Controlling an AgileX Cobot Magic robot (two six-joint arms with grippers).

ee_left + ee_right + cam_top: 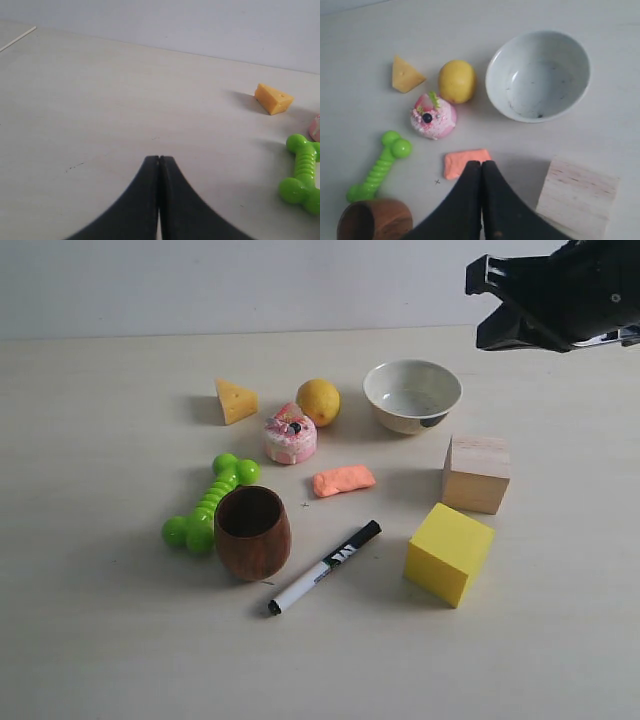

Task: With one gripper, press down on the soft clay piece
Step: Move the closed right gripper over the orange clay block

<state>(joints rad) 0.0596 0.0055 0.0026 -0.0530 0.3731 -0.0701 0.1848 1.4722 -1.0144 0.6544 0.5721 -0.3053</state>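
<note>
Clay piece [343, 480] lies flat on table [100, 640], between pink cake [290, 435] and marker [325, 567]; right tool [481, 164] clenched on nothing, held high, clear of it; left tool [159, 159] likewise clenched, empty, over bare table.

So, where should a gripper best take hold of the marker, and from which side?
Probably at the middle of the marker, coming from above with the jaws across its thin body. It lies flat and slanted on the table, and the cup stands close to its white end.
</note>
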